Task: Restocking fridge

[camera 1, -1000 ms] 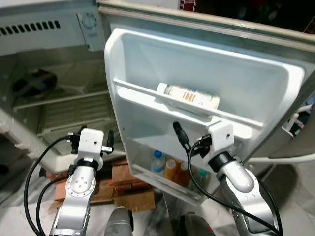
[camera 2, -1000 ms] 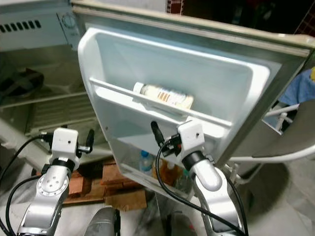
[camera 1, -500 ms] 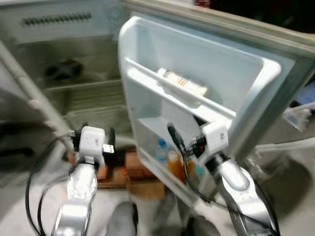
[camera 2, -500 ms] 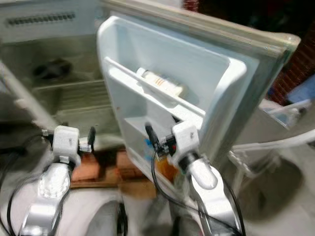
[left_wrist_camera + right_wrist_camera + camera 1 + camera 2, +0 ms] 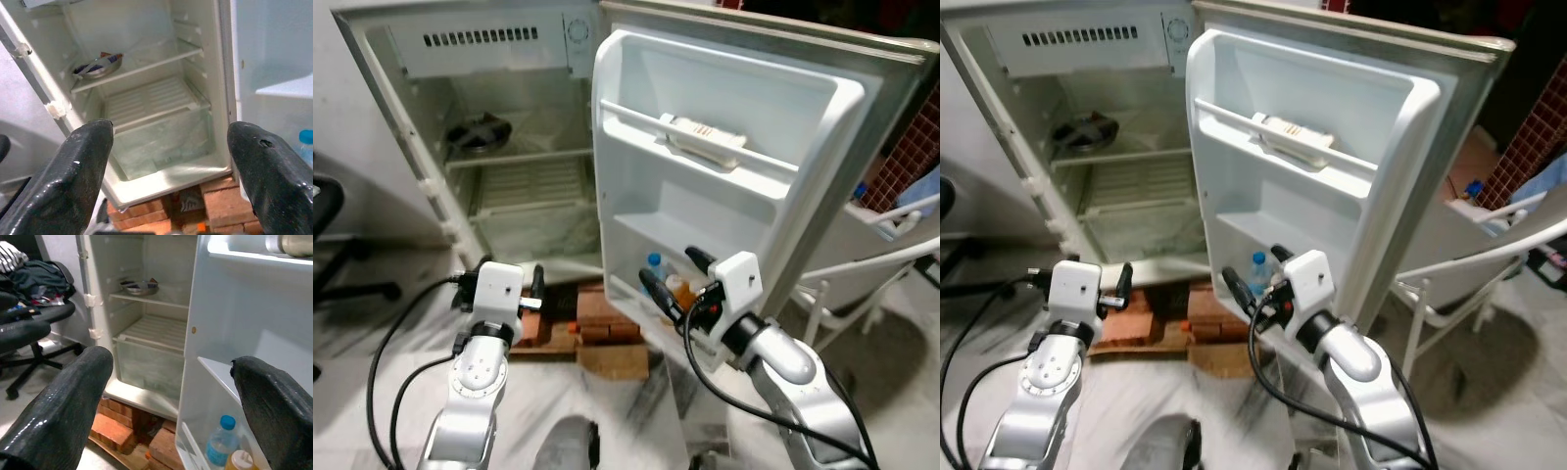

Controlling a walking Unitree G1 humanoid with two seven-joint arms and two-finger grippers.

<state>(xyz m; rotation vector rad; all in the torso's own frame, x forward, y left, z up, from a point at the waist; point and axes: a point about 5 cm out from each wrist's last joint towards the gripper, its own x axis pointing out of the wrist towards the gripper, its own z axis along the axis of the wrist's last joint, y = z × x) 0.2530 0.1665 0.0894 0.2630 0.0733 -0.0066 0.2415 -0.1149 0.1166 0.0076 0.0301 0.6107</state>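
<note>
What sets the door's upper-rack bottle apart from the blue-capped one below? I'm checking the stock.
The upper-rack bottle lies on its side behind the rail; the blue-capped bottle stands upright in the bottom bin. The upper one is pale with an orange-marked label; the lower one is clear. Both sit in the open fridge door.

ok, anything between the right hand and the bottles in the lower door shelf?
Nothing visible. The right hand, open and empty, sits right in front of the lower door shelf, with the blue-capped bottle and white-capped bottle just beyond its fingers.
</note>
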